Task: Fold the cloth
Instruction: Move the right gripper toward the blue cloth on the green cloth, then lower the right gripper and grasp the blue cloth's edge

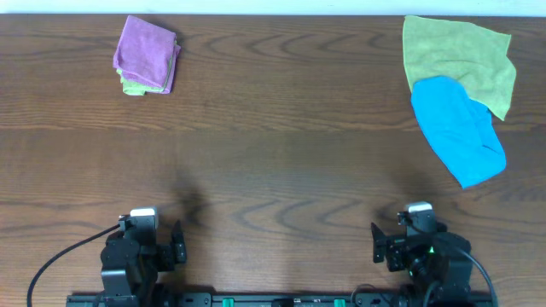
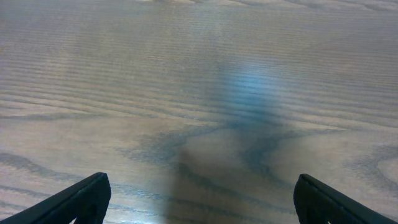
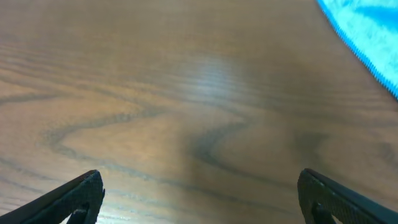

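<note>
Table (image 1: pixel 273 162) carried everything. Cloth (image 1: pixel 461 132) lay unfolded at far right, overlapping green cloth (image 1: pixel 465 47), probably queued for folding. Left hand (image 2: pixel 200 186) and right hand (image 3: pixel 200 183) sat at near edge, both wide open, empty. Right wrist view caught only the cloth's edge. Overhead alone showed purple cloth (image 1: pixel 147 64).

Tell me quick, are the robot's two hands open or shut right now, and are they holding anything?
Left gripper: open, holding nothing.
Right gripper: open, holding nothing.
</note>
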Motion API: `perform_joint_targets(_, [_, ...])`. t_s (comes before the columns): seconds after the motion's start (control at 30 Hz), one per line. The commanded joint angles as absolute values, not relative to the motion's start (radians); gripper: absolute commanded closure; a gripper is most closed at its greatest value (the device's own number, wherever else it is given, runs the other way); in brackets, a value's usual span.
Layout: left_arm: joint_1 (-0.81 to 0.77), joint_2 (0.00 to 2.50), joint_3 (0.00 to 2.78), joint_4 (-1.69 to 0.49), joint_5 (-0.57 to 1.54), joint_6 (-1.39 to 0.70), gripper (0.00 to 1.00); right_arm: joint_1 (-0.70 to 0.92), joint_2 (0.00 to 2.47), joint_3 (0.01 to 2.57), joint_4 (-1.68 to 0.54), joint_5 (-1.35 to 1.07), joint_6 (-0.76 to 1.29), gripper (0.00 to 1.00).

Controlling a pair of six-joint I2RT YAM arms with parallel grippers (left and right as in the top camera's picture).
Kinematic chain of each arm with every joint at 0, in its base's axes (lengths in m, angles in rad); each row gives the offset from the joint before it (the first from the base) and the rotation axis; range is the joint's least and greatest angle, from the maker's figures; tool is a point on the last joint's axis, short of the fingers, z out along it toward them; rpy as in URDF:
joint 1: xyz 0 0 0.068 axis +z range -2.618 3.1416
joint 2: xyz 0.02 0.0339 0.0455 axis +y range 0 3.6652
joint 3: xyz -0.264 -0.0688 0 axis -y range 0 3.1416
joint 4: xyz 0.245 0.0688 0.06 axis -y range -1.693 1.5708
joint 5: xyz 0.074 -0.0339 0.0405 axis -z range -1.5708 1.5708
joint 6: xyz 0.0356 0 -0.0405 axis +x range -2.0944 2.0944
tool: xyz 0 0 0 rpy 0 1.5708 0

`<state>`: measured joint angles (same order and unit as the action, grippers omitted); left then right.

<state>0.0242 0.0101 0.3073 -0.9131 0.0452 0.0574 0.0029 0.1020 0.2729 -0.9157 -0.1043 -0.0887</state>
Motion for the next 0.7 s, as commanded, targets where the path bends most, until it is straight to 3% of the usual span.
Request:
perform_joint_targets(0.0, [0.026,0.004,0.3,-0.969,0.023,0.086,0.05,-0.008,0.147,0.27,-0.925,-0.141,-0.07,0.01])
perform_joint_targets(0.27, [0.025,0.004,0.3,-0.969,0.024,0.086,0.05,-0.009,0.286,0.378,-0.86,-0.133,-0.064,0.01])
perform_joint_targets(0.67, [0.026,0.004,0.3,-0.969,0.023,0.086,0.05,-0.064,0.689,0.751,-0.857,0.023,0.023,0.01])
